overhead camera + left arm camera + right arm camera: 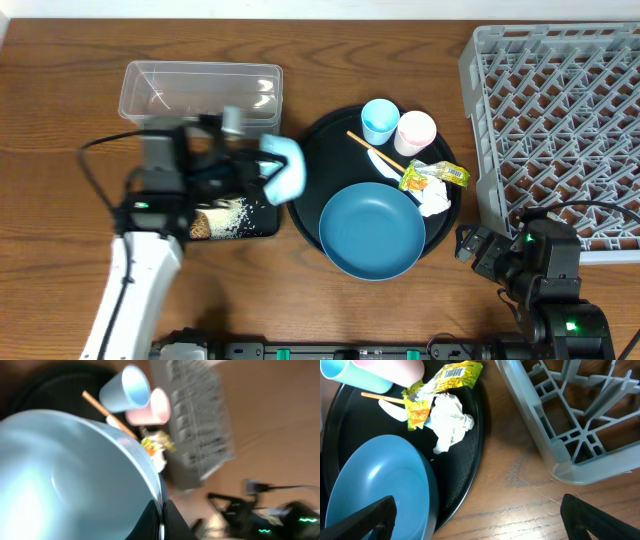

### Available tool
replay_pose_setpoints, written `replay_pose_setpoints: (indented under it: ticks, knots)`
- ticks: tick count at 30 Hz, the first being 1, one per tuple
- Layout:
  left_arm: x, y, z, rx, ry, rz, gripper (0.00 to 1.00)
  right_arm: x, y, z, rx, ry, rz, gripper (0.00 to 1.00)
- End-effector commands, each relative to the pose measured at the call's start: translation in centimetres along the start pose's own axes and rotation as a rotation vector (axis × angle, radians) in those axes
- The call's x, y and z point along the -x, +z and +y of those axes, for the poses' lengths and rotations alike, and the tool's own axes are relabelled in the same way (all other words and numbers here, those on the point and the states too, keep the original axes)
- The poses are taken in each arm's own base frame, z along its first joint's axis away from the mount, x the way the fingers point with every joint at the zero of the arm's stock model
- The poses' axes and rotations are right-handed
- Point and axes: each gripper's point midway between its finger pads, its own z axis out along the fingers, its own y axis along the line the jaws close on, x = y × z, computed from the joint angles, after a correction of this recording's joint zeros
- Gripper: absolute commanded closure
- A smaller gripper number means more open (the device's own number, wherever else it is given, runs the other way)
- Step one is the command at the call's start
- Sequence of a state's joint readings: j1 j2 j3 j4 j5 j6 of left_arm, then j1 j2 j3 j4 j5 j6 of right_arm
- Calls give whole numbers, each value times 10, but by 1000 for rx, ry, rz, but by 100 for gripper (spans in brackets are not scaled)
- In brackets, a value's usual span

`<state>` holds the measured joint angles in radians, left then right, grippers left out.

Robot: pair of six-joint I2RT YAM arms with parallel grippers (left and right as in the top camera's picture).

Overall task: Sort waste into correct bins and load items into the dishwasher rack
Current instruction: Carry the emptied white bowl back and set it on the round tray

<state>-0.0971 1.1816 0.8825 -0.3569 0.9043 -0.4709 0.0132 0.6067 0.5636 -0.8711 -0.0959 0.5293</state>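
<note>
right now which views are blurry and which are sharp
Overhead: mostly sharp, only the bowl and the left gripper on it are motion-smeared. Left wrist: blurred throughout, the rack and blue cup soft. Right wrist: crisp, wrapper print and tissue folds clear.

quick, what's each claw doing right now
Left claw: closed on the rim of the pale bowl.
Right claw: open, holding nothing.

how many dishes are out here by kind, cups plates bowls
cups: 2 (small light-blue cup, small pink cup)
plates: 0
bowls: 2 (pale white-blue bowl, large round blue bowl)
total: 4
</note>
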Motion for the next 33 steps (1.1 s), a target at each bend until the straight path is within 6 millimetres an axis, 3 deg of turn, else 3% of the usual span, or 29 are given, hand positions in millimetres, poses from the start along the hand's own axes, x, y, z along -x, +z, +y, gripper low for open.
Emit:
replay_pose_setpoints:
  ticks: [1,5,12,21,33]
  knots:
    - [7,19,17,271,130,-97,94,6,-4,1,-4,-11,-23,1]
    - [5,43,20,421,267,-144,94,6,-4,1,-4,-11,-23,1]
    - [35,72,17,443,360,-270,94,6,-4,1,-4,-11,-23,1]
    - [33,116,49,442,337,-219,94,6,-4,1,-4,-11,-23,1]
    - [12,128,56,444,303,-147,93,6,-4,0,-4,-11,-22,1]
